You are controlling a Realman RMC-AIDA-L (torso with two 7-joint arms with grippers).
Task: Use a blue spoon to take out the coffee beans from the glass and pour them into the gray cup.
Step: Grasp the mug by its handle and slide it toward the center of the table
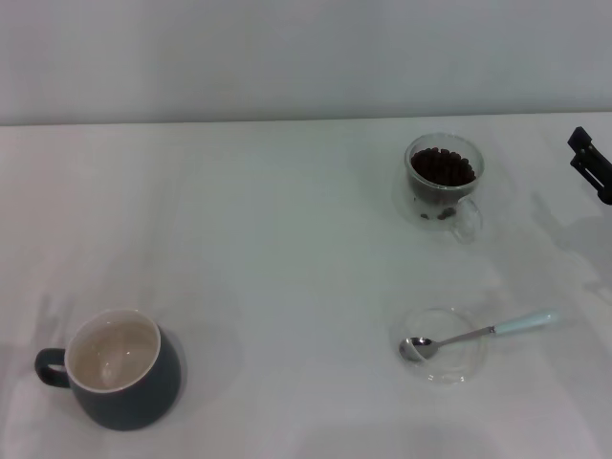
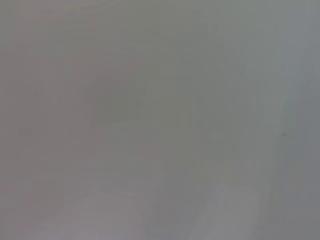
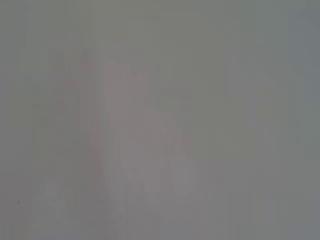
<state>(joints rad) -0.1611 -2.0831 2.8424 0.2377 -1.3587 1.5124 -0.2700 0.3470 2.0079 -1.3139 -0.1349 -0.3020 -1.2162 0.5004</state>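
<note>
In the head view the blue spoon (image 1: 478, 335) lies with its silver bowl in a flat clear saucer (image 1: 442, 346) at the front right, its pale handle pointing right. The glass (image 1: 444, 178), holding a heap of dark coffee beans (image 1: 443, 166), stands behind it at the back right. At the front left sits the gray cup (image 1: 120, 368), empty, handle to the left. Only a dark tip of my right gripper (image 1: 591, 163) shows at the right edge, well right of the glass and above the spoon. My left gripper is out of view. Both wrist views show only blank surface.
A white table (image 1: 287, 249) carries everything, with a pale wall behind its far edge. A wide bare stretch lies between the gray cup and the glass.
</note>
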